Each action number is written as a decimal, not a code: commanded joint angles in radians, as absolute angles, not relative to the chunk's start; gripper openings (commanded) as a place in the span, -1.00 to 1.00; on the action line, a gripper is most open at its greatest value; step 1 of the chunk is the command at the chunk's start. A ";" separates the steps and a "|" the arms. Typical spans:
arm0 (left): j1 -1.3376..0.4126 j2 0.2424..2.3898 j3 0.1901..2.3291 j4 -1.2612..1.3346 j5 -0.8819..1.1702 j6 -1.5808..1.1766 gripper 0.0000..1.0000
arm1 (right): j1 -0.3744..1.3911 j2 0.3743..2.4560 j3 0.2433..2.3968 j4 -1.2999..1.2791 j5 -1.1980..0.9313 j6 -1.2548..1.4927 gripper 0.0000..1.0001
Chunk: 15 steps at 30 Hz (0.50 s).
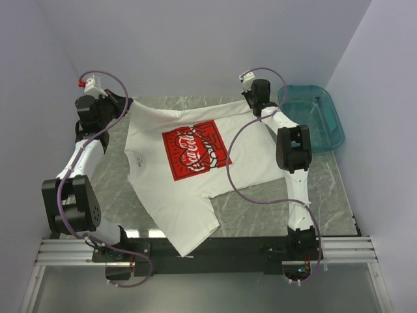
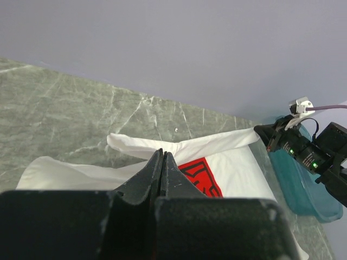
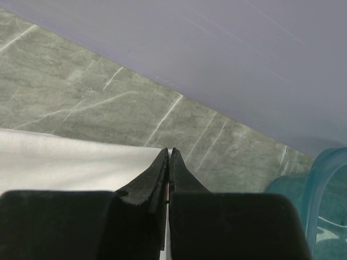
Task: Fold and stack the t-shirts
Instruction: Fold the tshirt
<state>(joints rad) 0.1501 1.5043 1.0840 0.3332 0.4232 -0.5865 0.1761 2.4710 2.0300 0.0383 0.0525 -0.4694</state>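
Mounting rail (image 1: 65,251): nearest in the top view, at 6 o'clock, with both arm bases bolted on it.
Left gripper (image 1: 128,102): at 10 o'clock over the table, jaws pressed together on one far corner of the t-shirt; in its own wrist view white cloth spreads out from under the closed fingers.
Right gripper (image 1: 258,108): at 1 o'clock, jaws likewise clamped on the other far corner; its wrist view shows white fabric meeting the closed fingertips.
T-shirt (image 1: 176,195): white, spread across the middle of the table, its far edge drawn between the two grippers and raised at both corners. From there it runs down toward 6 o'clock, where its near tip reaches over the table's near edge.
Red print (image 1: 197,151): square with white script, face up, near the centre and turned at a slant.
Table (image 1: 280,202): grey-green marbled top, bare at 4 and 8 o'clock of the shirt.
Teal basin (image 1: 333,130): at 2 o'clock, just beside the right gripper, apart from the shirt.
Purple cables (image 1: 229,173): one loops from the right arm across the shirt's right side.
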 commanded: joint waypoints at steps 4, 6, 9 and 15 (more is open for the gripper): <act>0.152 1.443 1.052 0.368 0.457 -0.568 -0.99 | 0.163 2.367 2.002 0.098 0.057 -0.462 -1.00; 0.149 1.436 1.043 0.365 0.459 -0.568 -0.99 | 0.163 2.362 1.996 0.100 0.055 -0.462 -1.00; 0.146 1.431 1.037 0.345 0.462 -0.565 -0.99 | 0.163 2.353 1.977 0.107 0.057 -0.460 -1.00; 0.132 1.407 1.005 0.321 0.459 -0.563 -0.99 | 0.163 2.330 1.934 0.117 0.055 -0.462 -1.00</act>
